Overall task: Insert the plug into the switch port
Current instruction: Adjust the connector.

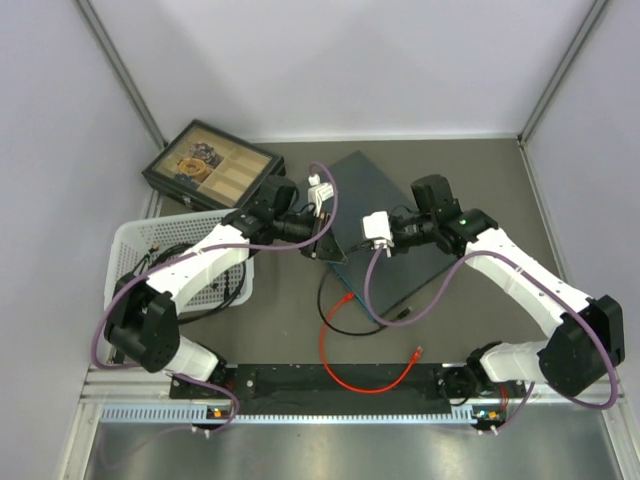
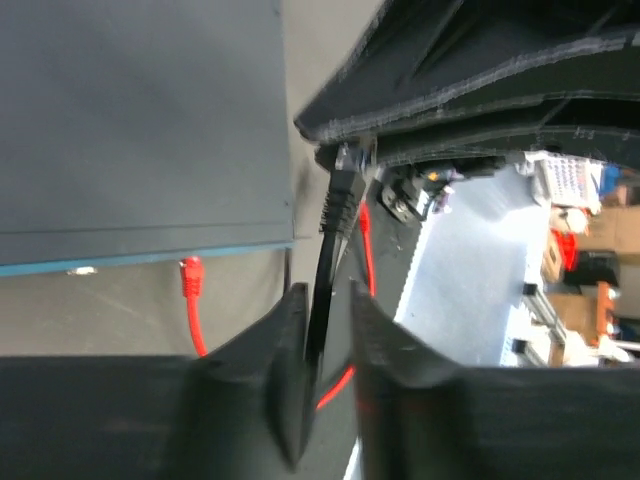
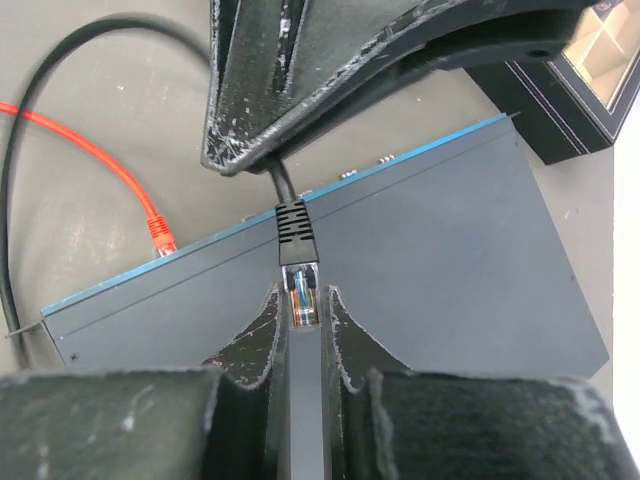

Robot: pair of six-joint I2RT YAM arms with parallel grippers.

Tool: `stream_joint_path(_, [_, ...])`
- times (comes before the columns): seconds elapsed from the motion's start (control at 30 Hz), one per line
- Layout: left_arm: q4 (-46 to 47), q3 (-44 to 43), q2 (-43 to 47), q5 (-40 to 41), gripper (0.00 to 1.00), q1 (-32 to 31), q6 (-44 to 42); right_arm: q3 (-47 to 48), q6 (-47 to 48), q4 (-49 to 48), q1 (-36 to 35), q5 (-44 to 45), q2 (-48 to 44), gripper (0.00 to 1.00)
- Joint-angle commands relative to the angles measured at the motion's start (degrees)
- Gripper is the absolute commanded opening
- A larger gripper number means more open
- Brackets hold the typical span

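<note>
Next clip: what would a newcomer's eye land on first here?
The right gripper shut on the clear plug of a black cable, held over the switch mid-table, with the left gripper straddling the cable just beyond. A red cable loops on the table in front of the switch.

- Surface [image 1: 290,320]: matte grey-brown sheet, lying under the left tool [image 1: 322,240] and the right tool [image 1: 352,238] and running on past both.
- Back wall [image 1: 340,60]: plain pale panel, beyond both tools.
- Left wall [image 1: 50,120]: pale lavender-white panel, outward of the left tool.
- Right wall [image 1: 605,150]: matching panel, outward of the right tool.
- Corner posts [image 1: 125,70]: grey metal struts where the side walls meet the back wall.
- Slotted strip [image 1: 330,412]: pale, along the near edge, behind both tools.
- Metal sheet [image 1: 330,450]: brushed grey, nearer than the strip.
- Light: even and diffuse, with soft shadows.
- Outer room [image 2: 590,220]: bright and blurred, seen past the left tool; contents unclear.
</note>
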State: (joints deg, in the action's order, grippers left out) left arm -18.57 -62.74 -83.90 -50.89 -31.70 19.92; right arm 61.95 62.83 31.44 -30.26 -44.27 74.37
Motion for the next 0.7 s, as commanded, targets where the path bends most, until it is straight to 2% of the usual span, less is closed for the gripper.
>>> stream_joint_path(0.0, [-1.47, -3.53, 2.68, 5.61, 0.38, -0.64, -6.20, 3.00, -0.42, -0.07, -0.94, -2.66, -0.10, 0.00])
stream_joint_path(0.03, [-1.47, -3.36, 4.34, 7.28, 0.50, -0.64, -6.99, 3.00, -1.56, -0.06, -0.94, -2.75, -0.10, 0.00])
stream_joint_path(0.13, [1.68, -0.64, 9.77, 12.82, 0.62, -0.99, -11.56, 3.00, -3.67, 0.55, -0.94, -2.93, 0.16, 0.00])
stream_joint_path(0.2, [7.97, 4.36, 13.65, 16.33, 0.64, -1.78, -16.74, 2.65, -5.95, 0.29, -0.94, -3.01, 0.34, 0.00])
stream_joint_path(0.27, [12.83, 10.23, 19.80, 22.39, 0.66, -5.72, -24.44, 2.12, -8.15, -0.06, -0.94, -3.28, 0.16, 0.00])
stream_joint_path(0.33, [22.48, 14.73, 25.07, 26.87, 0.68, -10.71, -29.22, 1.51, -10.69, -1.02, -0.94, -3.71, -0.01, 0.00])
stream_joint_path(0.4, [28.29, 20.80, 27.46, 28.65, 0.68, -13.46, -34.94, 0.80, -12.28, -1.82, -0.85, -4.15, -0.19, 0.00])
stream_joint_path(0.43, [32.67, 22.21, 28.26, 30.40, 0.68, -15.30, -36.26, 0.37, -13.68, -2.95, -0.94, -4.77, -0.36, 0.00])
stream_joint_path(0.6, [33.42, 22.66, 24.84, 32.52, 0.68, -17.95, -42.59, -2.89, -16.07, -6.82, -0.94, -6.53, -2.91, 0.00])
stream_joint_path(0.67, [36.65, 23.18, 23.08, 33.22, 0.68, -18.74, -44.35, -4.11, -16.60, -7.71, -0.94, -6.97, -3.70, 0.00])
